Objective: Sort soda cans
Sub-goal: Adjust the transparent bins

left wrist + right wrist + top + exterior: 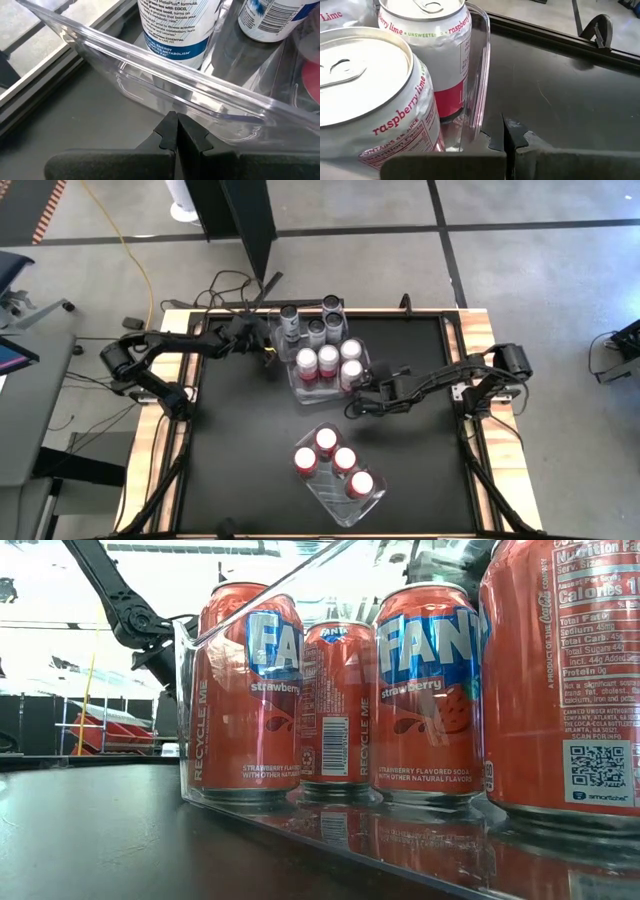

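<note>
Three clear bins hold soda cans standing upright. Grey cans (312, 322) fill the far bin (150, 75). Red-and-white raspberry-lime cans (425, 50) stand in the middle bin (482, 75). Several red strawberry cans (425, 690) stand in the near bin (372, 502). My left gripper (173, 120) is shut, with its tips at the far bin's left wall, just below the rim. My right gripper (506, 125) is shut beside the middle bin's right near corner and points toward the far edge. My left gripper's shut fingertips (167, 125) stand right at the far bin's clear side wall (200, 107), slanting down from the table's left. Whether they touch it, I cannot tell. My right gripper's shut fingertips (512, 131) lie close to the middle bin's corner wall (470, 135). Whether they touch it, I cannot tell.
Bare black mat (240, 440) lies left of the bins and more lies on the right (420, 450). Wooden borders run along both sides of the table, with a clamp (599, 27) at the far edge. The near bin fills most of the low view.
</note>
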Motion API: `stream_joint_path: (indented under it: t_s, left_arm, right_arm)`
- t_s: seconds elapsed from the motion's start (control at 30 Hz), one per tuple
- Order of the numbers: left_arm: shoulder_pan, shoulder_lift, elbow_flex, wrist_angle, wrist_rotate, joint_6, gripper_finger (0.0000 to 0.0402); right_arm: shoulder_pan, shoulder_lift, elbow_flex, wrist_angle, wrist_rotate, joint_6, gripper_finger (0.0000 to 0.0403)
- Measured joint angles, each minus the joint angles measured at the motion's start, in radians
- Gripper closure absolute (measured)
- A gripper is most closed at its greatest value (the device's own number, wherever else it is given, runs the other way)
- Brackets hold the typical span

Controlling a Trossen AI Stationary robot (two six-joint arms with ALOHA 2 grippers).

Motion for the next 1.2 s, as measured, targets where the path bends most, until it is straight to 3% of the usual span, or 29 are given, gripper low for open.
stream_joint_path:
  t_s: [1.2]
  left_arm:
    - [0.033, 0.0, 0.016, -0.038, 0.004, 0.024, 0.0401]
  right_arm:
    - [-0.046, 0.0, 0.002, 0.295, -0.097, -0.26, 0.0403]
